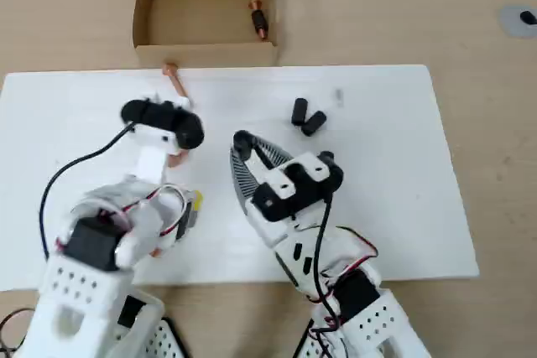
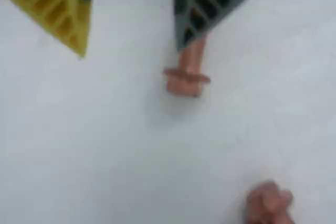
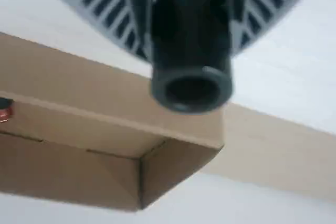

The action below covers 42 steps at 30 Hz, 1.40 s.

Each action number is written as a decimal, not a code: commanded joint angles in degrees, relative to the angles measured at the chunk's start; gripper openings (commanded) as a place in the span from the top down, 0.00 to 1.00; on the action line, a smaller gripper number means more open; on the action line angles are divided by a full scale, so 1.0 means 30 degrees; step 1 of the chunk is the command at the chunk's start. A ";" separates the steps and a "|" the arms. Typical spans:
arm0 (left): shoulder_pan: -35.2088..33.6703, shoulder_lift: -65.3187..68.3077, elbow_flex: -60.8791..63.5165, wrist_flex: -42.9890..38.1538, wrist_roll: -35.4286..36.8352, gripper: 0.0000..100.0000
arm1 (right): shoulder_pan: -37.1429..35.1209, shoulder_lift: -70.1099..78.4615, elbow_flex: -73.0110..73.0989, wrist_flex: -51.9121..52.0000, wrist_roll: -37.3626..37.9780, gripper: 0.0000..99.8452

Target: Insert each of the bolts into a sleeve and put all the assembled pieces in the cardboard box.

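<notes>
My left gripper [image 2: 131, 38] hangs open over the white mat, its yellow and grey fingers [image 2: 63, 9] wide apart. A copper bolt [image 2: 187, 76] lies with its shaft under one finger, head pointing away. A second bolt [image 2: 268, 203] lies farther ahead, close to the box [image 1: 174, 79]. My right gripper [image 1: 242, 147] is shut on a black sleeve [image 3: 191, 72], with the sleeve's open end facing the cardboard box [image 3: 157, 129]. Two more black sleeves [image 1: 306, 116] lie side by side on the mat. One assembled piece [image 1: 258, 18] rests in the cardboard box [image 1: 151, 6].
The white mat [image 1: 403, 190] covers most of the wooden table, with free room on its right half. The box stands just past the mat's far edge. The left arm [image 1: 159, 123] rises over the bolt [image 1: 174, 159] near it.
</notes>
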 commanded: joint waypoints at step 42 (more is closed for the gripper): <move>-0.2139 1.2645 0.2842 -0.7619 -0.4015 0.99 | 0.0689 -0.0542 -0.1538 0.0088 -0.0176 0.99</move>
